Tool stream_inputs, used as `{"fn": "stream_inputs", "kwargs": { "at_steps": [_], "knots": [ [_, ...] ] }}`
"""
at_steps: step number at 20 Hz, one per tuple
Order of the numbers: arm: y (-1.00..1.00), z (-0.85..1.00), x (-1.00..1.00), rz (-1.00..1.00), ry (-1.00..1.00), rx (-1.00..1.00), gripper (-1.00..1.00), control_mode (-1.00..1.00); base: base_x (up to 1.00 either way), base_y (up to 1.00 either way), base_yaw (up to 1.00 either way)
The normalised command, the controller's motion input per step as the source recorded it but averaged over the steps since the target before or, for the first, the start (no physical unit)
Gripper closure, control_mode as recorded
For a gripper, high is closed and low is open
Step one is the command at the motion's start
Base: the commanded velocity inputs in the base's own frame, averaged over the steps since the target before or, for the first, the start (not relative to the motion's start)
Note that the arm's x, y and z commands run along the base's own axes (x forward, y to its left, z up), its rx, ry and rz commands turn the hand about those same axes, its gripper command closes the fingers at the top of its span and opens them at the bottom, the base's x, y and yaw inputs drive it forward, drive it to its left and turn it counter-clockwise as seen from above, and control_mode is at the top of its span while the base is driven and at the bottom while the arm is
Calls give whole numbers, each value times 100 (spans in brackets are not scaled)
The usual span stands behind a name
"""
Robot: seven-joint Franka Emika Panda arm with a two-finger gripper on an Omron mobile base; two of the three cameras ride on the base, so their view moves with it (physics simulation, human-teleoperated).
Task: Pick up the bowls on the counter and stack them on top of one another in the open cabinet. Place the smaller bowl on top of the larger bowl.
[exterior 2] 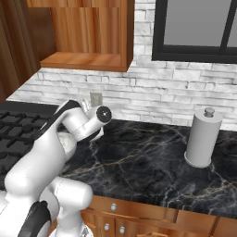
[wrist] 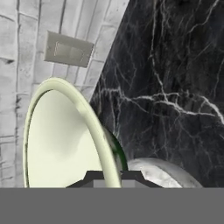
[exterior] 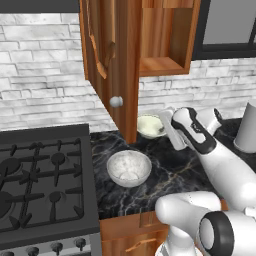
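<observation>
Bowls wait on the black counter (exterior: 170, 175), under the open cabinet (exterior: 162, 65). The smaller bowl (exterior: 150, 126) is cream and sits far back by the brick wall, just behind the cabinet door (exterior: 112, 60). The larger bowl (exterior: 129, 168) is speckled grey and sits nearer, close to the stove (exterior: 42, 180). The gripper (exterior: 167, 129) is right at the small bowl's right side. In the hand view the cream rim (wrist: 94, 127) runs down between the dark fingers, so they seem to sit on both sides of it, but I cannot tell if they are squeezing it.

A thin rim could slip out and the bowl could drop. Lifting it could bump the door. No writing can be read anywhere.
</observation>
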Motion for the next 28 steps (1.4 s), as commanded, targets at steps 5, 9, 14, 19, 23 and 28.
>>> {"fn": "stream_inputs", "kwargs": {
  "at_steps": [5, 9, 14, 19, 23, 28],
  "knots": [
    [0, 25, -25, 0, 1, 3, 100, -100, 0, 0, 0],
    [0, 21, -24, -2, 2, 3, 100, -100, 0, 0, 0],
    [1, 11, -25, -2, 2, 1, 100, -100, 0, 0, 0],
    [7, 5, -35, -2, 0, 0, 100, -100, 0, 0, 0],
    [6, 8, -36, -6, 0, 0, 100, -100, 0, 0, 0],
    [3, 10, -37, -8, 0, 0, 100, -100, 0, 0, 0]
  ]
}}
